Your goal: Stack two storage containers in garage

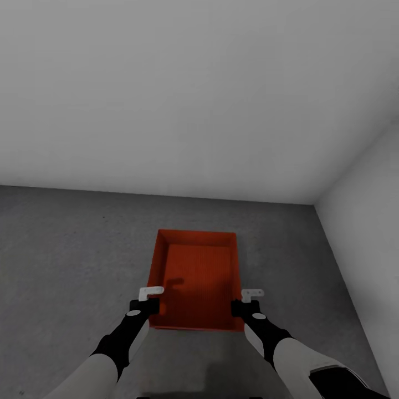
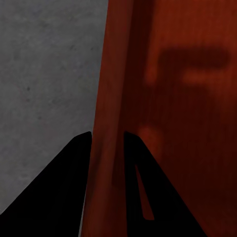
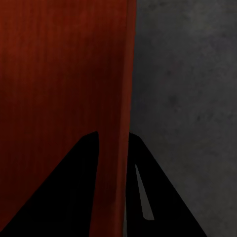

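An orange-red bin [image 1: 197, 277] sat open-topped over the dark grey concrete floor [image 1: 66, 249], near the right corner of pale grey walls [image 1: 194, 94]; whether it rested on the floor or hung just above it could not be told. Its long axis ran away from the robot. The left hand [image 1: 148, 302] pinched the bin's left wall near the near corner, and the left wrist view showed one finger [image 2: 64, 192] outside the wall and the other inside, the wall [image 2: 106, 148] between them. The right hand [image 1: 244, 303] pinched the right wall likewise, its fingers [image 3: 69, 192] straddling the thin wall [image 3: 116, 163]. A shadow of the left hand lay on the ribbed bottom [image 1: 177, 281].
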Motion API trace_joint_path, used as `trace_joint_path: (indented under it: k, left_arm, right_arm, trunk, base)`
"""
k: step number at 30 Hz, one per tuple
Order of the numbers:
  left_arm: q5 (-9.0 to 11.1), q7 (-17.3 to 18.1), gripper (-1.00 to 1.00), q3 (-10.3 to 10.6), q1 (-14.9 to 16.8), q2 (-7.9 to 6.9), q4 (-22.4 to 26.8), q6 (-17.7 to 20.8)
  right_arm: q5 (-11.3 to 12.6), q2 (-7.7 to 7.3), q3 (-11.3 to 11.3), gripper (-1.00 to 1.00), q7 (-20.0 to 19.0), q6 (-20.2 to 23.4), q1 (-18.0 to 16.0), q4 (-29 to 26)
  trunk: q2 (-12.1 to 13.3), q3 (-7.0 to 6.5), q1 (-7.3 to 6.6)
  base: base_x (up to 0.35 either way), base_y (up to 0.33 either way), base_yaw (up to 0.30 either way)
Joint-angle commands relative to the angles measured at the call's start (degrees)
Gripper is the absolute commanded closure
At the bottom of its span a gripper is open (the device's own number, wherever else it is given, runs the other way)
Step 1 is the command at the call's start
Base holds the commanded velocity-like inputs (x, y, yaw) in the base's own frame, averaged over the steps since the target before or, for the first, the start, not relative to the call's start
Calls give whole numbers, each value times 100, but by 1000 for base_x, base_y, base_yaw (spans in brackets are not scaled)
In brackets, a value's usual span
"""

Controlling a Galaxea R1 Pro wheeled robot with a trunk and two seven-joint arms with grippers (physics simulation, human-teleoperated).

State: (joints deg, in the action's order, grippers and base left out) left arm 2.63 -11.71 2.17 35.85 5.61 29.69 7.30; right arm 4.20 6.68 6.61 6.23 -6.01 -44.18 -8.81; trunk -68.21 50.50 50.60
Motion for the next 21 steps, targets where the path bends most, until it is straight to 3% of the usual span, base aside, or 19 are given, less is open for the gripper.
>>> trace_joint_path:
  k: [1,21]
  left_arm:
    - [363,-290,100,-67,1,2,1,44]
    - [369,-288,100,-73,1,2,-40,36]
  right_arm:
    - [-7,0,-213,100,464,-120,-3,-15]
    - [-7,0,-213,100,460,-120,-3,-15]
  trunk:
    - [-44,21,23]
    - [-124,57,66]
  base:
    - [0,0,0]
    - [0,0,0]
